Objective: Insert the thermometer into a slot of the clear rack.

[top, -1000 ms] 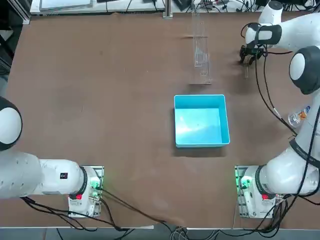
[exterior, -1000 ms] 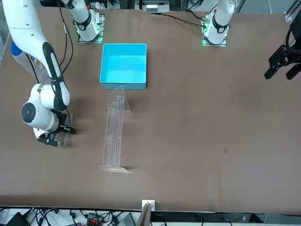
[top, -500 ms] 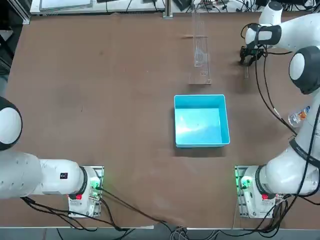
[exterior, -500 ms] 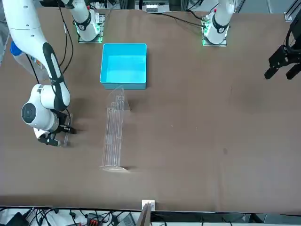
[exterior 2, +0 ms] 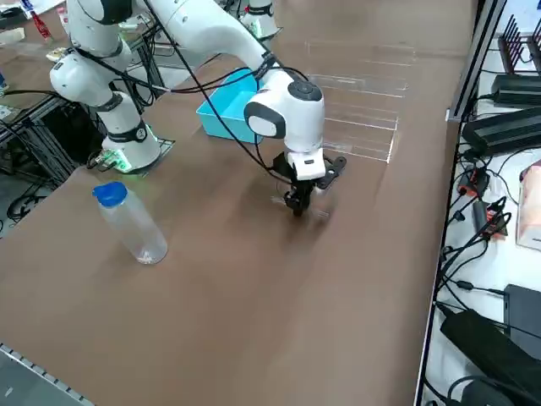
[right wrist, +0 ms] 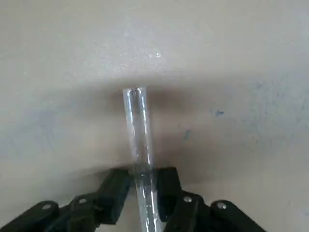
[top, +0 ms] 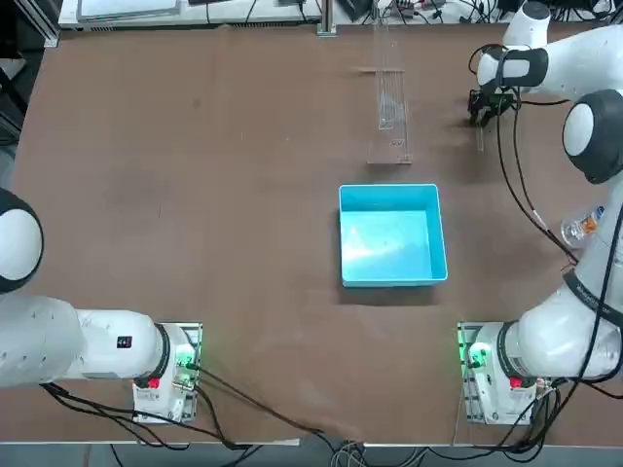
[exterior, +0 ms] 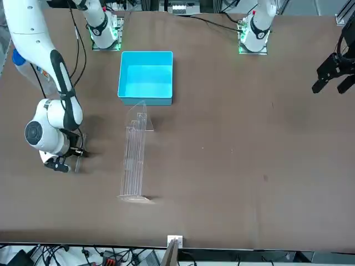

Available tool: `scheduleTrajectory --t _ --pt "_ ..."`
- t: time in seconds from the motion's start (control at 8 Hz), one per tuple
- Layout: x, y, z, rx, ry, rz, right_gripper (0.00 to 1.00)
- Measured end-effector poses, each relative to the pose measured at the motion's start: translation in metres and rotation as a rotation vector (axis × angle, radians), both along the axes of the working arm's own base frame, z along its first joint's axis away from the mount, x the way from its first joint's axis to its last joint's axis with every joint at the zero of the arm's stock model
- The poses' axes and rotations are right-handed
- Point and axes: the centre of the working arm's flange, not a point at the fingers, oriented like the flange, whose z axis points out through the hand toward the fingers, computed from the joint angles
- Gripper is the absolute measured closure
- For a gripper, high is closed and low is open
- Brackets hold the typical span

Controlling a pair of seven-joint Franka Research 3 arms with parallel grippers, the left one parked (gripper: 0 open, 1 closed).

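Note:
The thermometer (right wrist: 137,130) is a thin clear rod lying flat on the brown table. My right gripper (right wrist: 143,182) is down at the table at the far right, and its black fingers (right wrist: 117,187) press against the rod's near end from both sides. In the top view the gripper (top: 479,109) sits right of the clear rack (top: 389,92), with the thermometer (top: 480,137) reaching out from it toward the robot. The rack (exterior: 133,158) lies lengthwise at the table's far side, a hand's width from the gripper (exterior: 69,161).
An open blue box (top: 391,233) stands mid-table, just on the robot's side of the rack. A small clear bottle (top: 581,226) with a blue cap (exterior 2: 110,194) stands near the table's right edge. The arm's cable hangs between the gripper and the bottle.
The right gripper's fingers have drawn in onto the thermometer. The arm itself has barely moved, and the rack and box are where they were.

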Motion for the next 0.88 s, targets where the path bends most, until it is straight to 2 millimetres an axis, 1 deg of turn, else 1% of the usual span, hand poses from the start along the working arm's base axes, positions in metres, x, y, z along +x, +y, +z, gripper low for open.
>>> scheduleTrajectory --t 0.12,0.38,0.5,0.62,0.75,0.88 --pt "0.001 0.000 0.003 0.000 -0.003 0.001 0.78" --pt "0.000 0.001 0.002 0.001 -0.001 0.003 0.78" --pt "0.001 0.004 0.003 0.003 -0.003 0.007 0.78" --pt "0.002 0.011 0.006 0.008 -0.009 0.017 0.78" --pt "0.005 0.019 0.014 0.015 -0.015 0.028 0.78" --pt "0.007 0.029 0.029 0.023 -0.017 0.040 0.78"
